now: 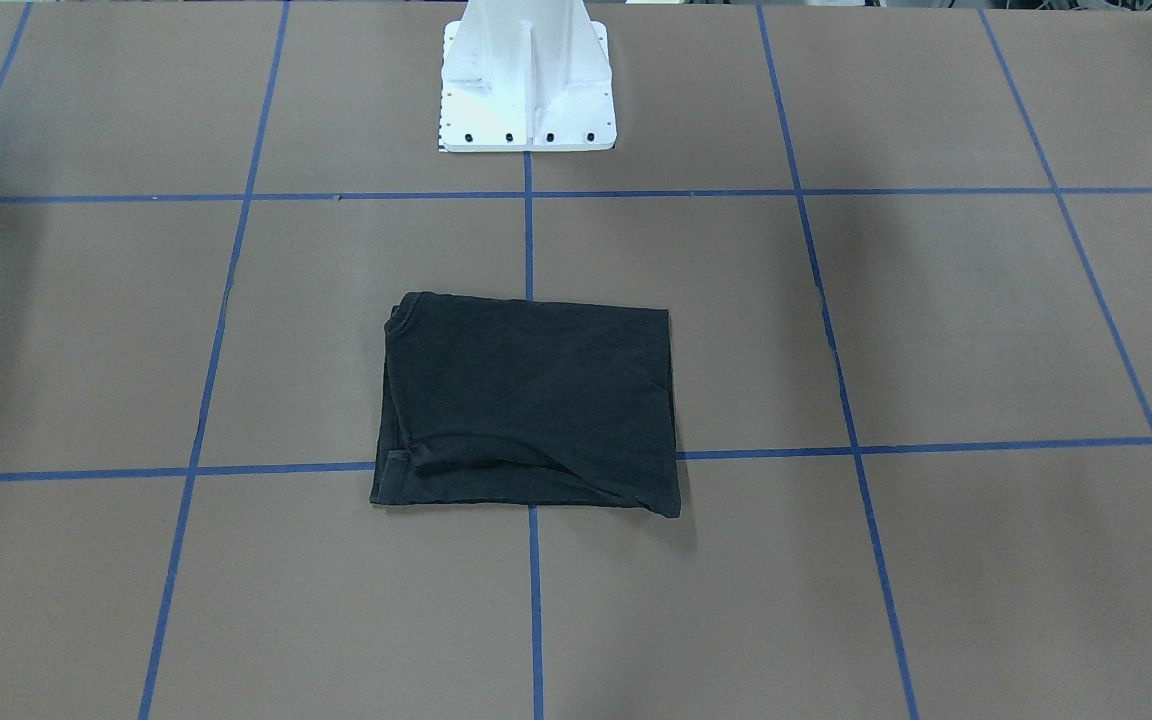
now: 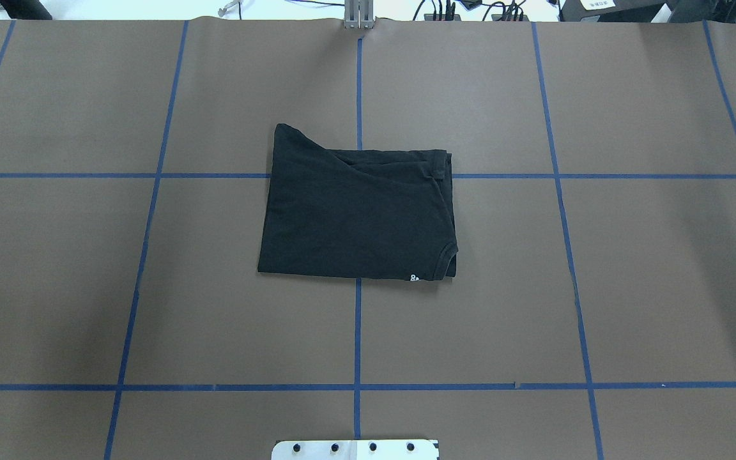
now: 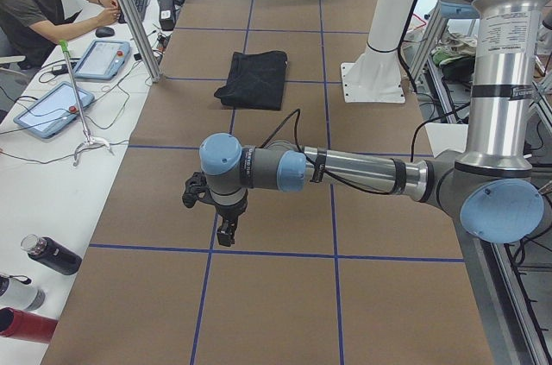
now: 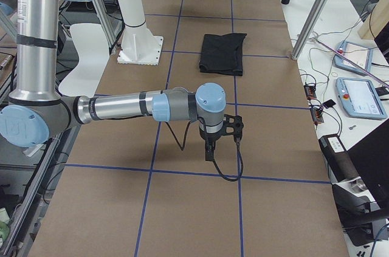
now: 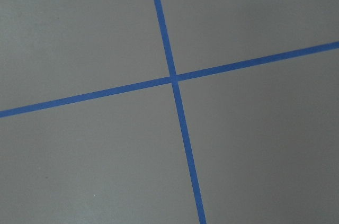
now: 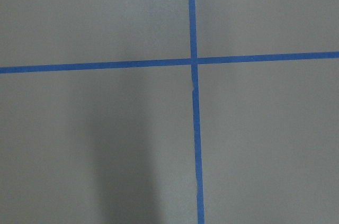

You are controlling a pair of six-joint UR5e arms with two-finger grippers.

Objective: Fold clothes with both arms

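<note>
The black T-shirt (image 1: 526, 400) lies folded into a flat rectangle, plain side up, in the middle of the brown table; it also shows in the overhead view (image 2: 355, 217). A tiny white bit of print (image 2: 414, 278) peeks out at its near edge. Neither arm is over it. In the left side view the left gripper (image 3: 226, 231) hangs above the table, far from the shirt (image 3: 253, 78). In the right side view the right gripper (image 4: 209, 152) hangs likewise, far from the shirt (image 4: 223, 53). I cannot tell whether either is open or shut. Both wrist views show only table.
Blue tape lines (image 2: 358, 332) divide the brown table into squares. The white pedestal base (image 1: 528, 80) stands at the robot's side. A side desk holds tablets (image 3: 52, 108) and a seated person (image 3: 34, 3); bottles (image 3: 47, 254) stand by the left end.
</note>
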